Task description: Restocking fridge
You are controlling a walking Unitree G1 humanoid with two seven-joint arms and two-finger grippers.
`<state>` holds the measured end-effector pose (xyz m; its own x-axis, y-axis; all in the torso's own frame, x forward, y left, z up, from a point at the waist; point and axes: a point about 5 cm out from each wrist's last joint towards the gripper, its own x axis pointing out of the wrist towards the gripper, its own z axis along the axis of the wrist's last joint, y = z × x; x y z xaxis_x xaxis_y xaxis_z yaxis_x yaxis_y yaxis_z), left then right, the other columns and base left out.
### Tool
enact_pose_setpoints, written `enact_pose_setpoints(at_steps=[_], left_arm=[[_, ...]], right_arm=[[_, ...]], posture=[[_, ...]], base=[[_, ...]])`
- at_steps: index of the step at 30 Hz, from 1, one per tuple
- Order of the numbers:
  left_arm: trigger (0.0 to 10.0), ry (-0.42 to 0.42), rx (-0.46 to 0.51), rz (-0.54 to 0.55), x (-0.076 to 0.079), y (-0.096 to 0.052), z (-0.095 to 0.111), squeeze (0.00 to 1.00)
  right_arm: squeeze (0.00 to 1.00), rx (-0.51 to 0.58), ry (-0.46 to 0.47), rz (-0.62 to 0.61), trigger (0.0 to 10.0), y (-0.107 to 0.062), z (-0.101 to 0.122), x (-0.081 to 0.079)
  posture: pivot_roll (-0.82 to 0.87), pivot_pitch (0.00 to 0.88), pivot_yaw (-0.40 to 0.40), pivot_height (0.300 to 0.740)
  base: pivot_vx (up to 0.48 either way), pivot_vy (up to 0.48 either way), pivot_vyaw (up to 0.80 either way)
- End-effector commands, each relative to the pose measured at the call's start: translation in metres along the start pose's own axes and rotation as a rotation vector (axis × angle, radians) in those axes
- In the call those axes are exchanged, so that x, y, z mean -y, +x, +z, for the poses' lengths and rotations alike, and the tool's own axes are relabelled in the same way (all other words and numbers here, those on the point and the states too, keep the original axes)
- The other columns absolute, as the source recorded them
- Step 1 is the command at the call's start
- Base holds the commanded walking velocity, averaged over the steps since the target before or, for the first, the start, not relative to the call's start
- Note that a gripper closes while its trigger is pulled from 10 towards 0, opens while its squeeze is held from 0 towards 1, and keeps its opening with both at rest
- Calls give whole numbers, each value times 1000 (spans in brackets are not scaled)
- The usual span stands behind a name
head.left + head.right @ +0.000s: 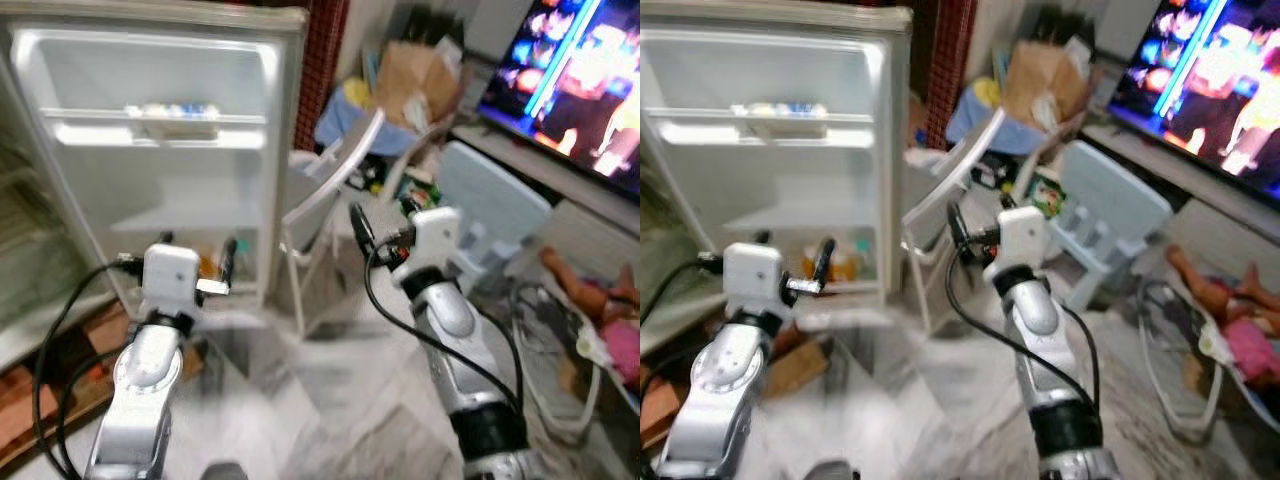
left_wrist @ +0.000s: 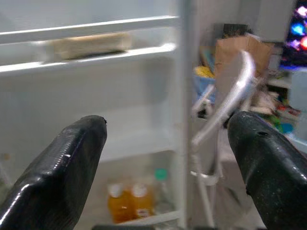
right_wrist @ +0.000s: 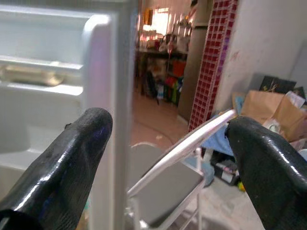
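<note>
Nearest to us, our 2 silver arms reach forward over the pale marble floor (image 1: 330, 420). Our left gripper (image 1: 195, 262) hangs just in front of the open fridge door (image 1: 150, 150), its 2 black fingers (image 2: 62, 167) spread well apart with nothing between them. Our right gripper (image 1: 358, 230) hovers beside that door's outer edge, fingers likewise spread wide and empty.

On the fridge door, the lowest shelf holds 2 orange bottles (image 2: 125, 203) side by side, with a green-capped bottle (image 2: 160, 189) just beside them. Higher on the same door, a shelf carries a flat, blurred pack (image 1: 172, 112) we cannot identify. At the door's hinge side we see part of the dim fridge cabinet (image 1: 30, 230).

Just beyond the door's outer edge stands an unfolded grey chair (image 1: 325, 200). Farther from the door lie a brown paper bag (image 1: 420, 75) on a cluttered heap, a pale blue child's chair (image 1: 490, 205), a lit screen (image 1: 575, 80), and a doll (image 1: 600, 300) on the floor.
</note>
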<state>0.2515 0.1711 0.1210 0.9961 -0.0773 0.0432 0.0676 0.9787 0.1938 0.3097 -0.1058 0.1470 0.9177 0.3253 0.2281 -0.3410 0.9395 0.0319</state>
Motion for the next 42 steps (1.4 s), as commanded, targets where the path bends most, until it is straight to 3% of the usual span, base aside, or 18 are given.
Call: enact_pose_setpoints(at_steps=[1, 16, 31, 42], left_arm=[[10000, 11, -3, -49, 10, 0, -3, 0], [10000, 10, -87, 106, 3, -2, -16, 0], [10000, 26, -104, 147, -6, 2, -17, 0], [10000, 20, -170, 169, -4, -4, -24, 0]], right_arm=[[0, -1, -13, -13, 10000, -2, 0, 7], [0, 50, -11, 24, 10000, 8, 14, 4], [0, 62, -27, 7, 10000, 13, 14, 5], [0, 27, -21, -28, 10000, 14, 7, 7]], posture=[[179, 0, -84, 740], [186, 0, -81, 740], [196, 0, -74, 740], [202, 0, -72, 740]], base=[[0, -428, 788], [392, -203, 789], [472, 0, 774], [462, 0, 83]])
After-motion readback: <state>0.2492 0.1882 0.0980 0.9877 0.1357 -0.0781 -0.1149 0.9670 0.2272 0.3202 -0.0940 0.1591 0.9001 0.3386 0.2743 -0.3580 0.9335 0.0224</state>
